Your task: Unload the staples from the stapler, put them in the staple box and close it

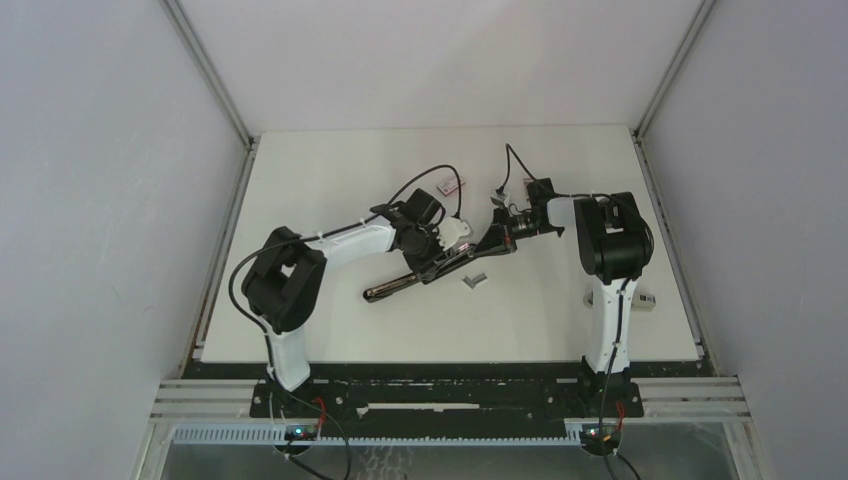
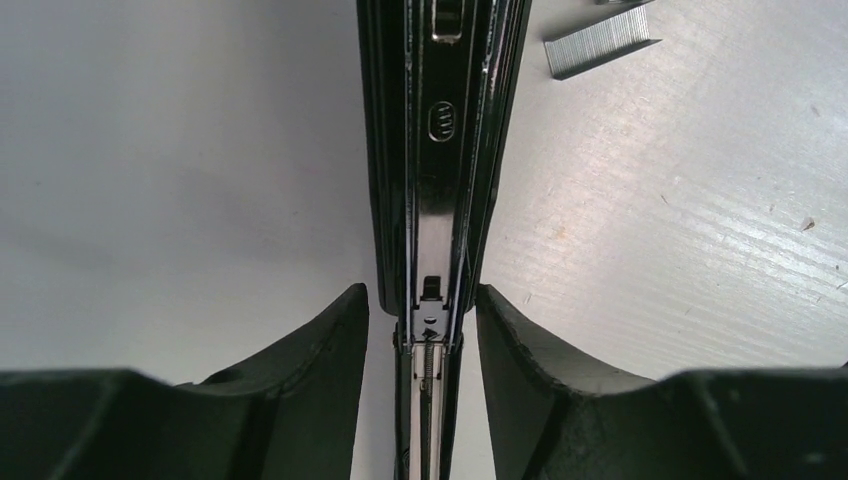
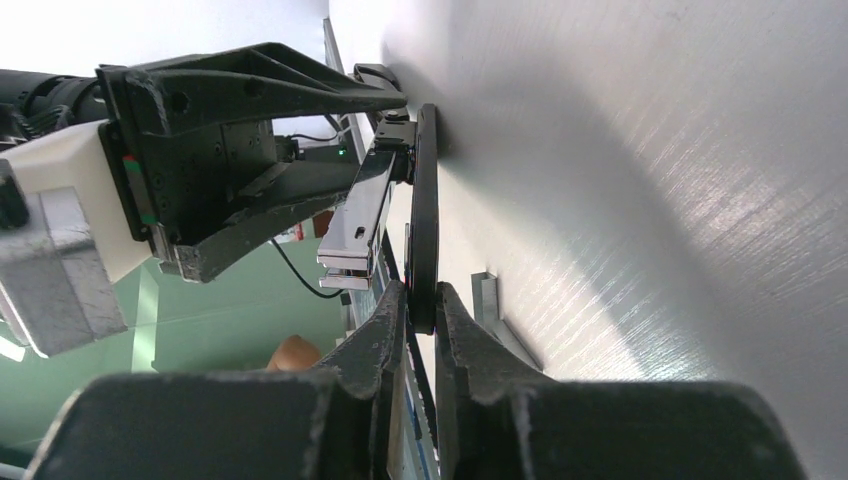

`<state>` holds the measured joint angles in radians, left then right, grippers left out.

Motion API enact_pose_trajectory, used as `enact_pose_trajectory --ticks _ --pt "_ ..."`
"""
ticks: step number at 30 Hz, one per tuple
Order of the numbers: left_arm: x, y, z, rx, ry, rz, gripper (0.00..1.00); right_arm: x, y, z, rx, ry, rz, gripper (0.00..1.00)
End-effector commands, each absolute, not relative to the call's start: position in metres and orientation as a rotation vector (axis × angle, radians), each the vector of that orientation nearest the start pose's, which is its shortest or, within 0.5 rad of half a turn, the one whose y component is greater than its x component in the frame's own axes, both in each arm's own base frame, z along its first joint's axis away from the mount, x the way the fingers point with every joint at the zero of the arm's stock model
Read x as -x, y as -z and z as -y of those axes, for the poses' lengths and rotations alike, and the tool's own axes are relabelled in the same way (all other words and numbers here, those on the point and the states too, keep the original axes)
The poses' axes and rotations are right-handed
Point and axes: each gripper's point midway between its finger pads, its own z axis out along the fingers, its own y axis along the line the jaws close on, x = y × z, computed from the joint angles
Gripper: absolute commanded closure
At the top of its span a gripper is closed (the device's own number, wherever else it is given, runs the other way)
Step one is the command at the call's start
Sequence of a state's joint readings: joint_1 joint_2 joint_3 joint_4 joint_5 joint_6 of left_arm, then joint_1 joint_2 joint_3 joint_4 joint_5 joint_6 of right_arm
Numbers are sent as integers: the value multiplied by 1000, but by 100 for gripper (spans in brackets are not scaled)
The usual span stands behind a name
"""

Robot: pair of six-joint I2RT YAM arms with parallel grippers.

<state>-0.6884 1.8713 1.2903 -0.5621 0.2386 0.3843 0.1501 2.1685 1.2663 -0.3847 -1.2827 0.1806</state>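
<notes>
Left gripper (image 2: 422,300): reaching in toward the middle of the table (image 1: 330,180); its jaws are standing narrow, straddling the stapler (image 2: 440,150); the two dark fingers (image 2: 330,345) are just beside the stapler's black sides and closing, not yet clamping it.

Right gripper (image 3: 420,300): coming in from the opposite end; its jaws are nearly together, pinching the thin black base bar of the stapler edge-on.

Stapler: lying slantwise between the two grippers; one end is sitting in the right gripper, the middle is passing through the left gripper, and the long free end is stretching out beyond the left gripper toward the arm bases; in the left wrist view it is running straight ahead from the fingertips, with its silver channel facing the camera and a thin spring and pusher showing just between the fingertips; in the right wrist view the silver arm is standing lifted off the black base, the two joining at the far end.

Staples (image 2: 600,45): a short silver-grey strip lying loose on the table; ahead and to the right of the left gripper, just beside the stapler but apart from it; in the top view it is lying between the two grippers, on their near side.

Red-and-white box (image 1: 452,185): lying flat beyond the left gripper, well apart from the stapler.
</notes>
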Motion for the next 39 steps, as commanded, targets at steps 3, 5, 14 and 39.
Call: enact_pose_trajectory --ticks 3,5,14,39 --pt "-293 -36 283 -1473 431 -2300 62 -345 -49 -222 251 -1821 -2459 90" --pt "-292 -34 284 -1477 441 -2306 70 -345 -49 -222 247 -1818 -2461 87" --pt "-293 -32 279 -1475 406 -2317 87 -350 -47 -215 226 -1785 -2462 63" --pt "-384 -58 177 -994 -44 -2511 91 -379 -50 -167 65 -1598 -2474 45"
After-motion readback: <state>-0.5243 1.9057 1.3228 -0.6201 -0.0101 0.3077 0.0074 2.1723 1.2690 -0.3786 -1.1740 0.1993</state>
